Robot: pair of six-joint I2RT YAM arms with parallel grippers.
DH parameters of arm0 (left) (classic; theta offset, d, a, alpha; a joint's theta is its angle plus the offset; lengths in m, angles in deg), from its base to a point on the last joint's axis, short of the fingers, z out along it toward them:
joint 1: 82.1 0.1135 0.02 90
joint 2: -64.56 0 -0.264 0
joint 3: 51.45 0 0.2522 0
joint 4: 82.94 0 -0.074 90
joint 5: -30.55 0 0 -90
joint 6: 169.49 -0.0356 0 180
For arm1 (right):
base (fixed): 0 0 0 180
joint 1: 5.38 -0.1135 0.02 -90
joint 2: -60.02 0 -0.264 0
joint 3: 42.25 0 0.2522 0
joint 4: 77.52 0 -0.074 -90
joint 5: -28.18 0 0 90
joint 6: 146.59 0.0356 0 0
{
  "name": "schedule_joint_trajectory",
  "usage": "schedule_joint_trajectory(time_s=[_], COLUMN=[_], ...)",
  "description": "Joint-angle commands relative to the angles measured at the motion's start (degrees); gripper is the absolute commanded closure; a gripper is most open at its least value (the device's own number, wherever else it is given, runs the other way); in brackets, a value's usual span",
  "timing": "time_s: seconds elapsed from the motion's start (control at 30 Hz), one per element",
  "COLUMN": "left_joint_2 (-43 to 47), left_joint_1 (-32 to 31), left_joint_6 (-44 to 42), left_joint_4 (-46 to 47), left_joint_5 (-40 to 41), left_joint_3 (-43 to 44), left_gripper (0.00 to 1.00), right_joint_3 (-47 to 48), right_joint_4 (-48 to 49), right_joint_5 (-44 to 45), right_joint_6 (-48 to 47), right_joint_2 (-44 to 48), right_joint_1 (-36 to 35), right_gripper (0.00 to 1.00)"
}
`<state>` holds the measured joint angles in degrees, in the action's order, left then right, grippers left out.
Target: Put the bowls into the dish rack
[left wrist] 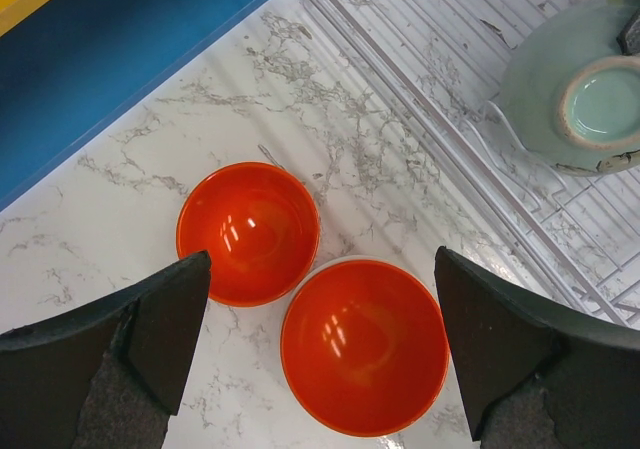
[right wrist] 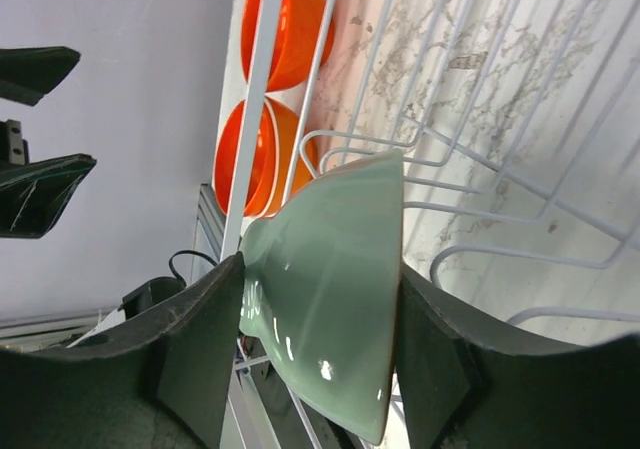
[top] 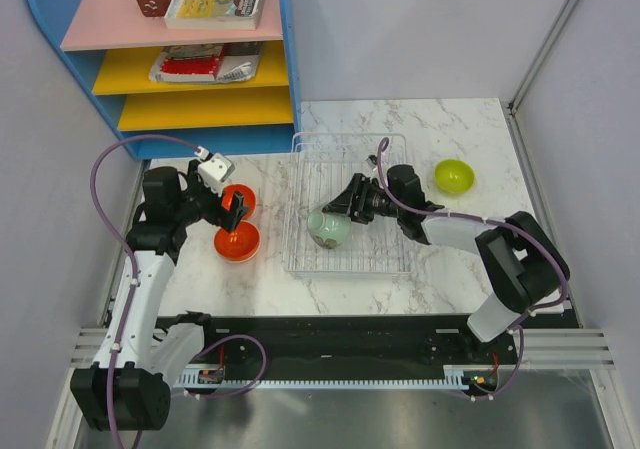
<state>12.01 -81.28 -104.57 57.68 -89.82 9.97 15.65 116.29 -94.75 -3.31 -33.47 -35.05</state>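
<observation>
A pale green bowl point(top: 328, 229) point(right wrist: 330, 289) stands on its side in the wire dish rack point(top: 350, 159) point(right wrist: 500, 119), near its front left corner. My right gripper point(top: 345, 209) point(right wrist: 320, 269) is open, with a finger close on either side of that bowl, one by the foot and one by the rim. Two orange bowls point(left wrist: 248, 231) point(left wrist: 363, 344) sit upright side by side on the marble, left of the rack. My left gripper point(top: 236, 214) point(left wrist: 322, 269) hangs wide open above them, holding nothing. A yellow-green bowl point(top: 454, 176) rests on the table right of the rack.
A blue shelf unit point(top: 190, 69) with books and a brown cube stands at the back left, close behind the orange bowls. Grey walls close in the table at left and right. The green bowl point(left wrist: 575, 89) and rack edge point(left wrist: 450, 159) show in the left wrist view.
</observation>
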Motion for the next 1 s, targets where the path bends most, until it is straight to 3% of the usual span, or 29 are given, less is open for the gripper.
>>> schedule_joint_trajectory(time_s=[0.0,0.13,0.67,0.97], left_joint_2=[1.0,1.0,1.3,1.3], left_joint_1=[-0.1,-0.1,-0.1,-0.2], left_joint_6=[-2.1,-1.9,-1.6,-1.5], left_joint_4=[-0.3,-0.3,-0.7,-1.7], left_joint_5=[-0.8,-1.1,-1.1,-1.4], left_joint_3=[0.5,0.5,-0.6,-0.5], left_gripper=[0.0,0.0,0.0,0.0], right_joint_3=[3.5,4.3,6.0,3.7], right_joint_4=[-9.8,-10.7,-17.2,-17.0], right_joint_5=[5.5,6.0,14.3,17.0], right_joint_6=[-5.6,-6.4,-5.2,-0.9], right_joint_2=[2.3,1.9,-1.2,-4.2], right_joint_1=[0.1,0.1,0.2,2.7], right_gripper=[0.41,0.55,0.83,0.9])
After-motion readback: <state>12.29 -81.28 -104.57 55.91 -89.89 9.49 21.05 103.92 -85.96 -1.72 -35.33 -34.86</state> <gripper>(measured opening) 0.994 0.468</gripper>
